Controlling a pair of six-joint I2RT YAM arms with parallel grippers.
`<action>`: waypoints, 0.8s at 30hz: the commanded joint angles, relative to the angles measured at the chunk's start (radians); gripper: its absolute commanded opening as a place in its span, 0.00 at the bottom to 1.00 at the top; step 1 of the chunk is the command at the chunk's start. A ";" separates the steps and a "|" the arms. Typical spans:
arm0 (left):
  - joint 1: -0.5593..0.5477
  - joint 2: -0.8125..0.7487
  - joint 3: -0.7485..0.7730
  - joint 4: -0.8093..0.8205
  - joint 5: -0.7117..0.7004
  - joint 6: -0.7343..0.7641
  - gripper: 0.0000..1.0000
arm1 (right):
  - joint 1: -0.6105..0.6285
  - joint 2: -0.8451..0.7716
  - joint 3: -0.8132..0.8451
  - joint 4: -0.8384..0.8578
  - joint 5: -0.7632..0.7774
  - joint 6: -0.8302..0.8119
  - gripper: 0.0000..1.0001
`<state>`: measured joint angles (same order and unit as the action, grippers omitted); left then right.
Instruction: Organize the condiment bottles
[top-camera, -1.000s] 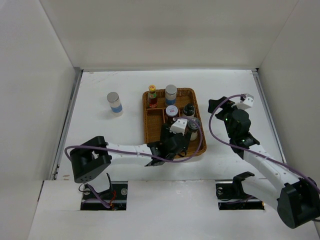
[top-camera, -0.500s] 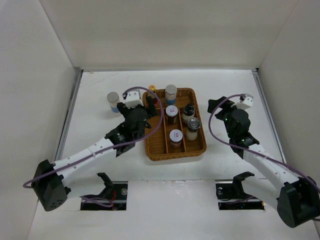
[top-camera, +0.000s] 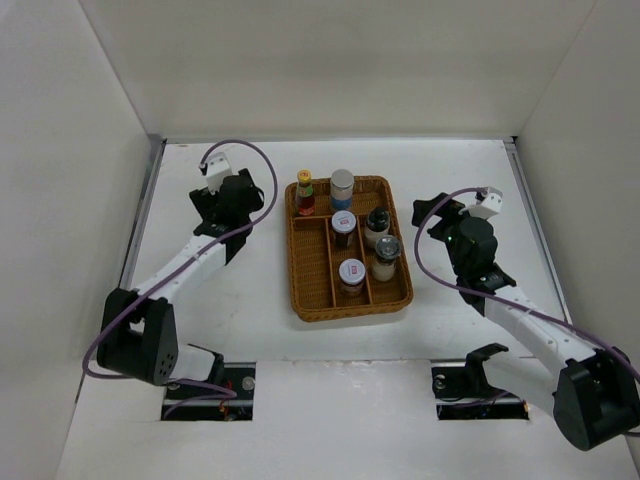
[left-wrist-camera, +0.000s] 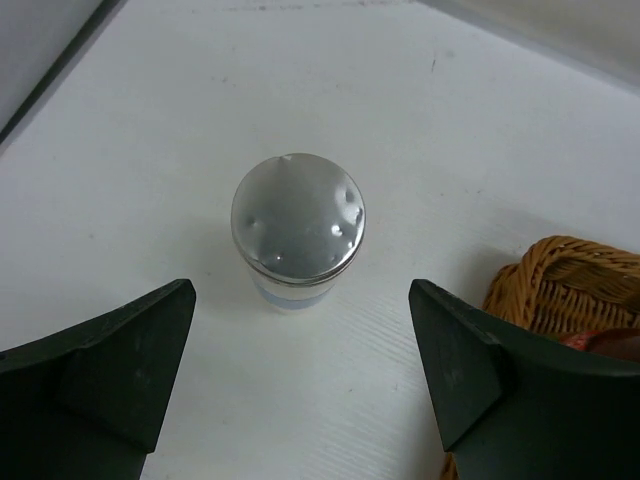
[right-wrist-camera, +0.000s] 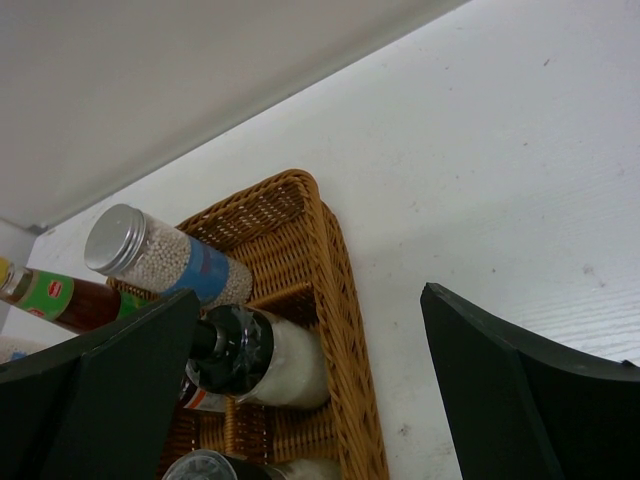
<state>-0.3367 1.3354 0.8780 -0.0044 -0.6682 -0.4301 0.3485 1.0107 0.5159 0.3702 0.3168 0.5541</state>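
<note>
Table (top-camera: 500, 180) is plain white, boxed in by white walls (top-camera: 330, 70) on 3 sides. Wicker tray (top-camera: 350, 311) sits mid-table, w/ dividers.

L gripper (left-wrist-camera: 301, 290) is out toward the far-left corner, jaws wide apart either side of the loose blue-band cylinder (left-wrist-camera: 298, 225), not touching it. That one stands upright on bare table just left of the tray. R gripper (right-wrist-camera: 310, 295) hangs by the tray's right side, jaws apart, nothing in them.

From the top cam my L wrist covers the loose cylinder. R wrist cam gets much of the tray, with several bottles. Labels too small to read.

Count: 7 bottles, 6 in the tray:
- 1 red sauce bottle (top-camera: 305, 192)
- 1 tray blue-band cylinder (top-camera: 342, 187)
- 1 black-capped bottle (top-camera: 377, 222)
- 1 silver-lidded shaker (top-camera: 386, 256)
- 2 w/ red marks: far red-marked jar (top-camera: 343, 228), near red-marked jar (top-camera: 351, 275)
</note>
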 joint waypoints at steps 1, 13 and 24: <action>0.032 0.036 0.075 0.027 0.078 -0.012 0.88 | 0.008 -0.006 0.047 0.055 -0.008 -0.003 1.00; 0.087 0.159 0.121 0.057 0.053 -0.006 0.74 | 0.008 -0.023 0.044 0.055 -0.007 -0.008 1.00; 0.071 0.063 0.061 0.102 0.045 -0.004 0.36 | 0.016 -0.006 0.050 0.053 -0.007 -0.013 1.00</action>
<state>-0.2409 1.5169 0.9504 0.0261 -0.6033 -0.4351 0.3489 1.0077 0.5163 0.3698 0.3168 0.5533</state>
